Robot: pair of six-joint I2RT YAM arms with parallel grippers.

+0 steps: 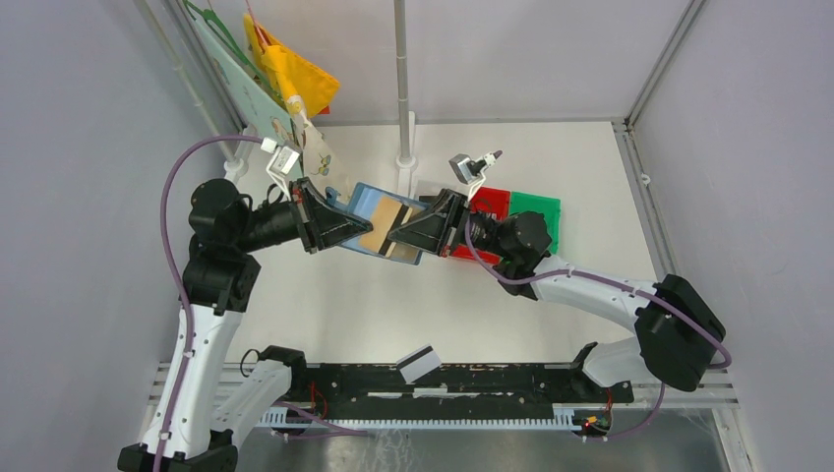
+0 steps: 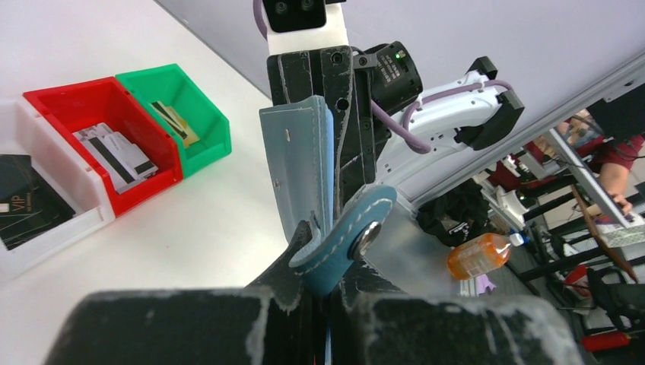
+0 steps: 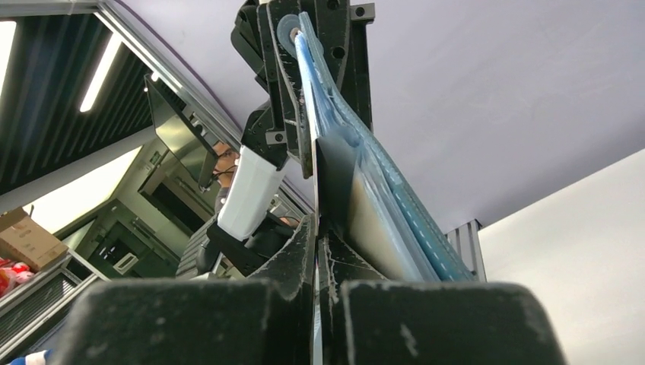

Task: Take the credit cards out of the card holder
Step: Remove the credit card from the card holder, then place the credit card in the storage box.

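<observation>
The teal-blue card holder (image 1: 379, 204) hangs in the air over the middle of the table, stretched between both grippers. My left gripper (image 1: 337, 224) is shut on its left end, next to the snap tab (image 2: 346, 236). From the right, my right gripper (image 1: 401, 236) is shut on a gold-toned credit card (image 1: 377, 239) that sticks out of the holder's pocket. In the right wrist view the fingers (image 3: 300, 243) pinch a thin edge, with the gold card face (image 3: 354, 205) and the blue holder (image 3: 403, 228) rising beyond them. Another grey credit card (image 1: 418, 364) lies on the black rail at the near edge.
Behind the right gripper stand a red bin (image 2: 53, 103) holding grey cards, a green bin (image 2: 201, 148) with a gold card, and a white bin (image 2: 46, 236) with a black card. A vertical pole (image 1: 403, 98) and hanging yellow bags (image 1: 295, 79) stand at the back.
</observation>
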